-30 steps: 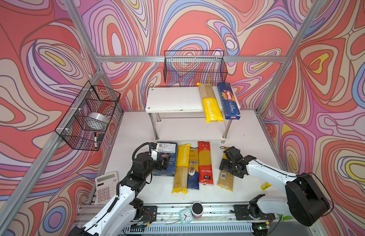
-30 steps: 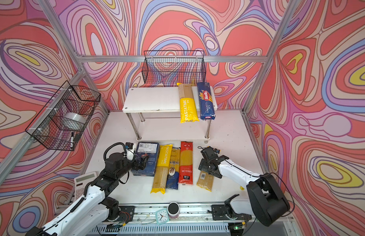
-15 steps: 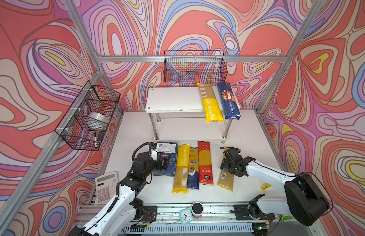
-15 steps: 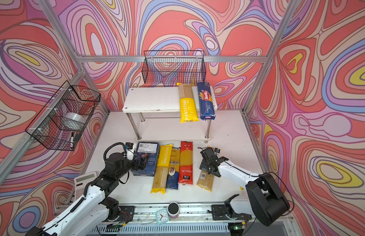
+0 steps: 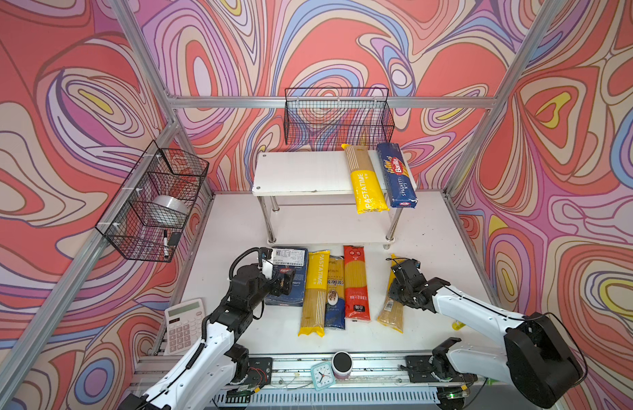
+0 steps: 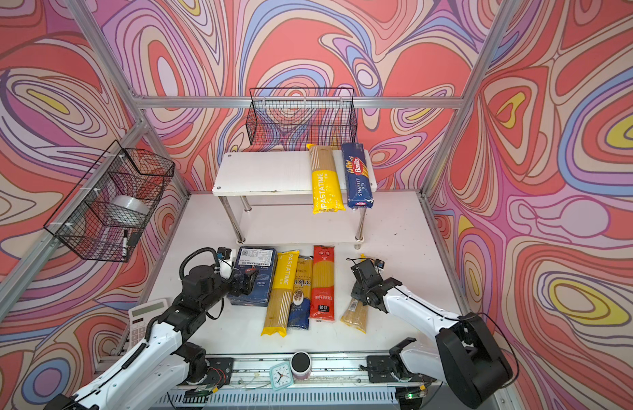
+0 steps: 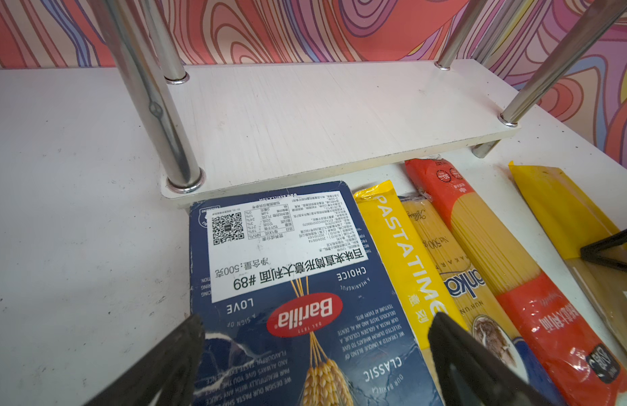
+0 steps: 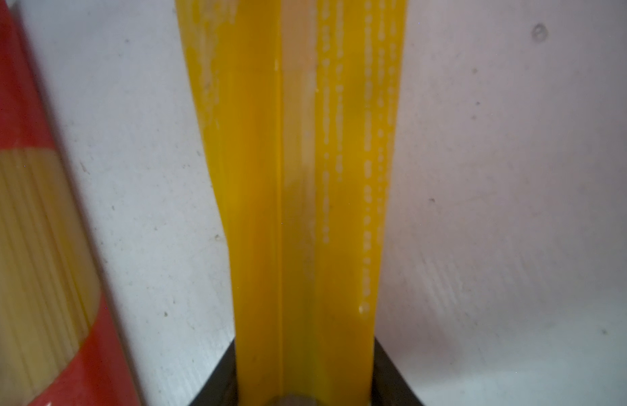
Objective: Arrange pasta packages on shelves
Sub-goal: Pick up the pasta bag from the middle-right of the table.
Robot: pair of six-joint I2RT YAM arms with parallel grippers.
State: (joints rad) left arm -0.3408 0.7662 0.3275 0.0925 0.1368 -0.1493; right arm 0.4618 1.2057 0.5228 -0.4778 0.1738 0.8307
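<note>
The shelves (image 5: 308,174) are a white two-tier rack at the back; its top board carries a yellow PASTATIME bag (image 5: 366,184) and a slim blue Barilla box (image 5: 396,175). In front of it on the table lie a wide blue Barilla box (image 5: 288,280), a yellow PASTATIME bag (image 5: 315,291), a dark blue bag (image 5: 334,298), a red bag (image 5: 356,284) and, apart at the right, another yellow bag (image 5: 391,314). My left gripper (image 7: 315,334) is open, its jaws in the air above the wide box (image 7: 298,316). My right gripper (image 8: 305,369) is shut on that right-hand yellow bag (image 8: 298,175), which still rests on the table.
Black wire baskets hang on the back wall (image 5: 338,117) and the left wall (image 5: 152,202); the left one holds a tape roll. A calculator (image 5: 184,324), a small clock (image 5: 322,376) and a dark-topped cylinder (image 5: 341,364) sit at the front edge. The rack's lower board (image 7: 322,116) is bare.
The right gripper's jaws have closed from wide open onto the yellow bag at the right. Neither arm has otherwise shifted noticeably.
</note>
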